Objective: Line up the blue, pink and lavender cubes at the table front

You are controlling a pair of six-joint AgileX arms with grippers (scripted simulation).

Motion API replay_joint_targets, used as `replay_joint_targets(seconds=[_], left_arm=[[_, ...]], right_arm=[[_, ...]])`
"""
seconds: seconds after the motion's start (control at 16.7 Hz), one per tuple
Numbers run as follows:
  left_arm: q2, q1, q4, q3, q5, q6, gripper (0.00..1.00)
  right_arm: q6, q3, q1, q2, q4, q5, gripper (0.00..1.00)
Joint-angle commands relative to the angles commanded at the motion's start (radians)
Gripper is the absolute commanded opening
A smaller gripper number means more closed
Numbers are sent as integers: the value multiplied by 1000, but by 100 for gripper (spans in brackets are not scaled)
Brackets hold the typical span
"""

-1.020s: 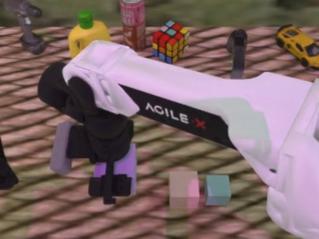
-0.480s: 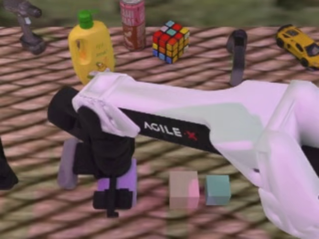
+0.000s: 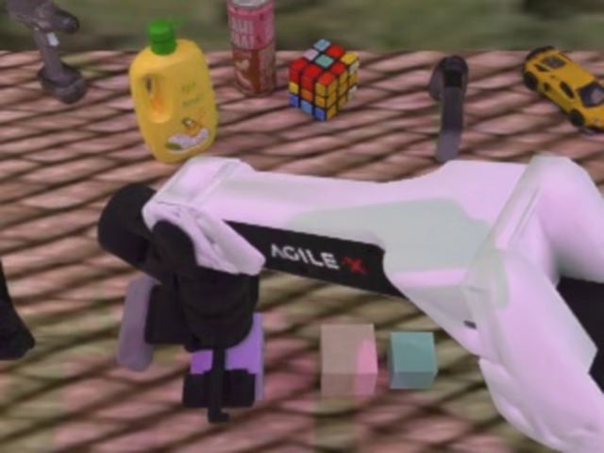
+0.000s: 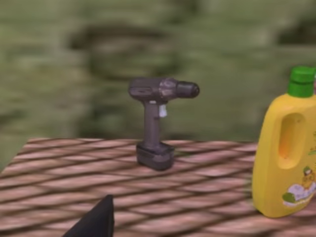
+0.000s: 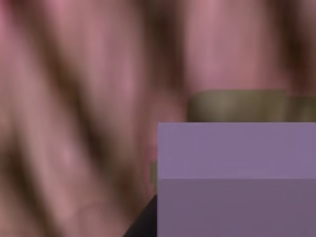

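Note:
My right arm reaches across the table (image 3: 396, 142) to the front left. Its gripper (image 3: 225, 379) points down and is shut on the lavender cube (image 3: 247, 351), which fills the near corner of the right wrist view (image 5: 237, 168) beside one dark fingertip (image 5: 146, 223). To the right of it, across a gap, the pink cube (image 3: 347, 359) and the smaller blue cube (image 3: 412, 360) sit side by side near the front edge. My left gripper (image 3: 8, 330) stays parked at the left edge, open, with one fingertip (image 4: 98, 222) showing in its wrist view.
Along the back stand a grey drill (image 3: 47, 47), a yellow bottle with a green cap (image 3: 175, 94), a red can (image 3: 251, 42), a multicoloured puzzle cube (image 3: 324, 77), a dark upright tool (image 3: 447, 106) and a yellow toy car (image 3: 566, 85).
My right gripper has moved toward the table front and slightly right, carrying the lavender cube with it. The pink and blue cubes have stayed put.

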Motion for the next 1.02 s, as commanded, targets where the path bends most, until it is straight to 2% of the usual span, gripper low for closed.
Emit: replay_joint_targets(seconds=[0.66,1.02], left_arm=[[0,0,0,0,0,0,100],[0,0,0,0,0,0,100]], right_arm=[[0,0,0,0,0,0,98],[0,0,0,0,0,0,100]])
